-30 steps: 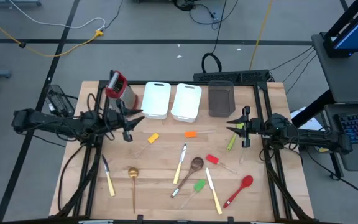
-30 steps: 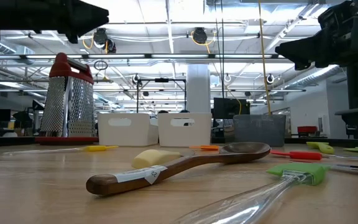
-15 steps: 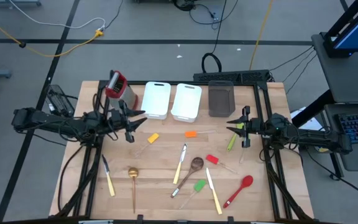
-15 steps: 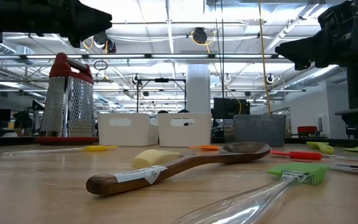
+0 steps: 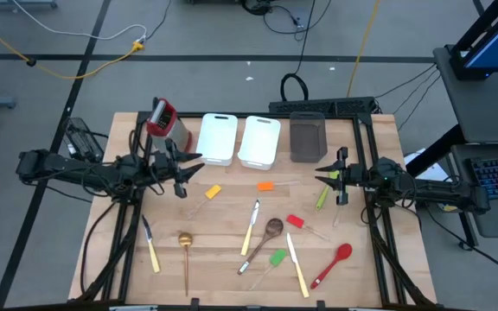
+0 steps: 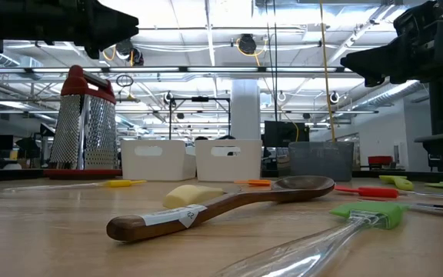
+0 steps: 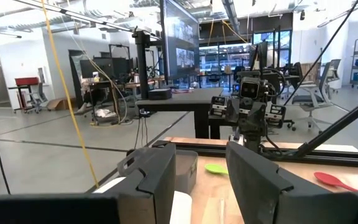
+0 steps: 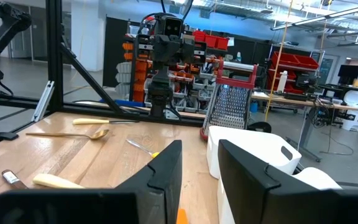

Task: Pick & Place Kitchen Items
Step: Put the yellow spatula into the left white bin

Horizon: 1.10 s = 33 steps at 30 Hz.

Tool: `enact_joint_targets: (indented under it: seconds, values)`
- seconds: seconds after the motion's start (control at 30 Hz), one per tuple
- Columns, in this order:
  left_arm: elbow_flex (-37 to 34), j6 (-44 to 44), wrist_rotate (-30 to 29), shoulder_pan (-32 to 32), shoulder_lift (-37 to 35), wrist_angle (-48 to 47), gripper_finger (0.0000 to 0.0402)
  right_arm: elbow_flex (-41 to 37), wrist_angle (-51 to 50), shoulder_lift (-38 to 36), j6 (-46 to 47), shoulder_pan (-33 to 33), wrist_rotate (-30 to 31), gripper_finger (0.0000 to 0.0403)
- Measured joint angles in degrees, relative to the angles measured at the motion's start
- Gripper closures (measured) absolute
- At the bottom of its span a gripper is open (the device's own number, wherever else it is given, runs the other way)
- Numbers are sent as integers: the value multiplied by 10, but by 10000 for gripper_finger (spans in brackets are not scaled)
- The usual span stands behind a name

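High view: left gripper (image 5: 182, 174) hangs fingers apart, yellow piece (image 5: 213, 191) at its 4 o'clock and gold ladle (image 5: 184, 239) near 6; right gripper (image 5: 335, 181) also parted, green piece (image 5: 322, 198) just beside at 7. Low view: brown wooden spoon (image 6: 221, 203) lies flat up front, both arms overhead. Left arm practically still versus a second ago, utensils unmoved.

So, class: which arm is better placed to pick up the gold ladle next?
Probably the left. The gold ladle lies on the left half of the table, nearer the left claw, which is open and empty. The right claw waits at the far right edge.
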Motion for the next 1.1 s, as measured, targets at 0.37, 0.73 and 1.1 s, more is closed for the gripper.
enact_joint_targets:
  seconds: [0.37,0.73,1.1]
  values:
    - [0,-3,0,0,0,0,254,0,0,0,0,0,0,303]
    - [0,-51,12,0,0,8,254,0,0,0,0,0,0,303]
    - [42,-52,21,-14,55,20,254,0,14,0,3,0,0,303]
